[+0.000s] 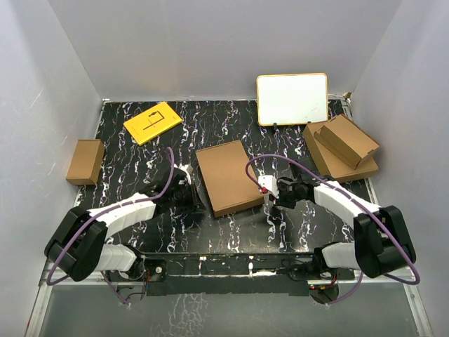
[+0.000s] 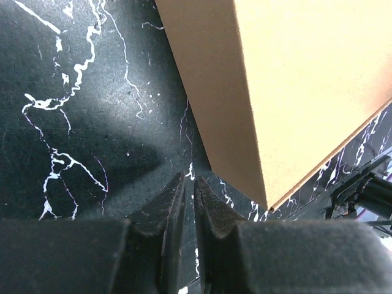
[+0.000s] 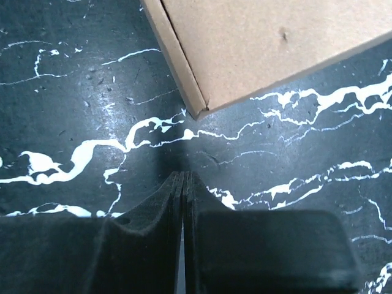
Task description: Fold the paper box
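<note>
The paper box [image 1: 228, 177] lies flat and closed in the middle of the black marbled table, a shallow brown cardboard rectangle. My left gripper [image 1: 191, 188] sits just off its left side, shut and empty. In the left wrist view the tips [image 2: 190, 179] rest low over the table with the box's side wall and lid [image 2: 294, 79] just ahead to the right. My right gripper [image 1: 272, 200] is next to the box's near right corner, shut and empty. In the right wrist view its tips [image 3: 184, 174] stay a short way back from that corner [image 3: 257, 43].
A small brown box [image 1: 85, 161] stands at the left edge. A yellow card with black lines [image 1: 153, 122] lies at the back left. A whiteboard [image 1: 292, 98] leans at the back. More cardboard boxes [image 1: 340, 149] are stacked at the right. White walls surround the table.
</note>
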Robot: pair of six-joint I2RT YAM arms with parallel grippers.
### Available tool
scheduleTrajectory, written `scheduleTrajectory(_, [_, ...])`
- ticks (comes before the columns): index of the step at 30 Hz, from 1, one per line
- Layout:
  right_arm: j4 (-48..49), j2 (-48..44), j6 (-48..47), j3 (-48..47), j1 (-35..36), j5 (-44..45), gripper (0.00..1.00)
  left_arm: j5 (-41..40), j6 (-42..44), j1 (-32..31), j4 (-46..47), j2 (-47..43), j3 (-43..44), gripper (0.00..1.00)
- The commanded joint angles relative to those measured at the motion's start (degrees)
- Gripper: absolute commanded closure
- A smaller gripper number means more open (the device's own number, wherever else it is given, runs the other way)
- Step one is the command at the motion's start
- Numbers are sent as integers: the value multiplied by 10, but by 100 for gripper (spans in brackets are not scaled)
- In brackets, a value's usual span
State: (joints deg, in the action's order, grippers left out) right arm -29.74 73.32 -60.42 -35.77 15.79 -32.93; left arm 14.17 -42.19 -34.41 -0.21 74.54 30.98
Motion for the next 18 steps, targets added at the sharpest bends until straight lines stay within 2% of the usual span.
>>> scheduleTrajectory(1, [57, 41, -85, -11, -1, -24, 92, 21, 10, 4, -27, -13, -7, 89])
scheduleTrajectory(4, [65, 77, -107, -36, -2, -36, 92, 24, 5, 4, -23, -10, -13, 89])
scheduleTrajectory(8, [41, 93, -138, -55, 16, -128, 92, 54, -29, 1, 46, 10, -20, 91])
scheduleTrajectory(13, [102, 83, -27, -48, 113, -148, 92, 67, -45, -54, 91, 100, 35, 92])
scheduleTrajectory(18, [105, 76, 6, -59, 104, -123, 92, 47, -33, -62, 62, 90, 49, 92])
